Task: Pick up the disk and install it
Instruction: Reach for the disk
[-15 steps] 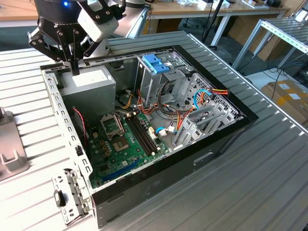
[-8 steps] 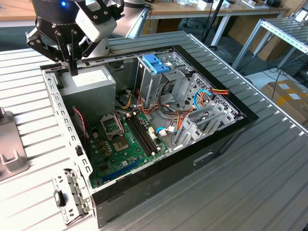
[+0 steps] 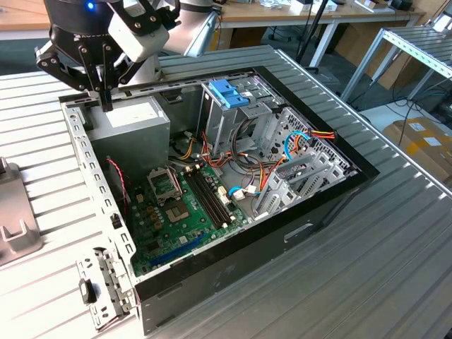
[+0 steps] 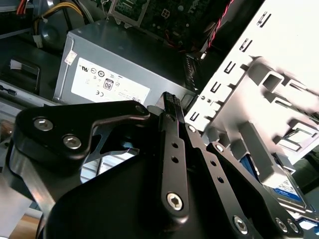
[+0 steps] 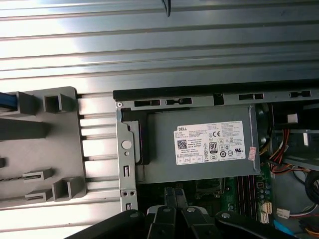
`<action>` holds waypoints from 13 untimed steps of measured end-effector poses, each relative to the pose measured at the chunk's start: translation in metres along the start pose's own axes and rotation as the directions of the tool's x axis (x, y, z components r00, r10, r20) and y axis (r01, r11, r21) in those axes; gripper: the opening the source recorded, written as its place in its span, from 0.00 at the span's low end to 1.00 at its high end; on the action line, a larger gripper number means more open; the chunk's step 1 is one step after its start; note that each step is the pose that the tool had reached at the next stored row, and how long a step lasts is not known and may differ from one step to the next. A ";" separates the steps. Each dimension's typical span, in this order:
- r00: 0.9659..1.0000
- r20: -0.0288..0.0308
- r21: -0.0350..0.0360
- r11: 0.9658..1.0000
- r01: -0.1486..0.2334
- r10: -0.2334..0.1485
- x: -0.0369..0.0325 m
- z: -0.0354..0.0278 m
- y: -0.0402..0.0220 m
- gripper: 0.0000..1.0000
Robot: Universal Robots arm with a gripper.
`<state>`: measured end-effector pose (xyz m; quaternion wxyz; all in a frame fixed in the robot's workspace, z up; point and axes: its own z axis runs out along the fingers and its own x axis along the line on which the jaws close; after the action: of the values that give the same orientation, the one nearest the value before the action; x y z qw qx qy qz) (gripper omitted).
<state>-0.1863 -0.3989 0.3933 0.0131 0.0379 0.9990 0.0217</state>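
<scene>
- The open computer case (image 3: 332, 205) lay on its side and held 1 grey power supply (image 3: 131, 120) with a white sticker at its 11 o'clock corner in the exterior view, 1 green motherboard (image 3: 176, 212) toward 7 o'clock, 1 upright metal cage (image 3: 220, 127) with a blue plastic top at 12 o'clock, and coloured cables (image 3: 296, 141) at 2 o'clock.
- 1 grey holder (image 5: 67, 149) sat outside the case, just beside its perforated side wall; the disk (image 4: 288, 190) lay in this holder, its white-and-blue label facing up.
- 1 gripper (image 3: 106, 104) hung above the power supply at 10 o'clock of the exterior view, its fingers pressed together and gripping nothing, well apart from the disk.
- The worktop (image 3: 367, 282) was ribbed grey metal and carried the case and the holder.
- In the room behind, wooden tables stood at 12 o'clock, and 1 cardboard box (image 3: 424, 141) sat on the floor at 3 o'clock.
</scene>
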 end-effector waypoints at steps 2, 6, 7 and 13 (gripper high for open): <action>1.000 0.000 0.000 1.000 0.000 0.000 0.0014 0.0000 -0.0001 0.11; 1.000 0.000 0.000 1.000 0.000 0.000 0.0028 -0.0001 -0.0002 0.11; 1.000 0.000 0.000 1.000 0.000 0.000 0.0033 -0.0001 -0.0003 0.11; 1.000 0.000 0.000 1.000 0.000 0.000 0.0056 -0.0002 -0.0004 0.11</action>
<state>-0.1919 -0.3989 0.3933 0.0130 0.0379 0.9990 0.0217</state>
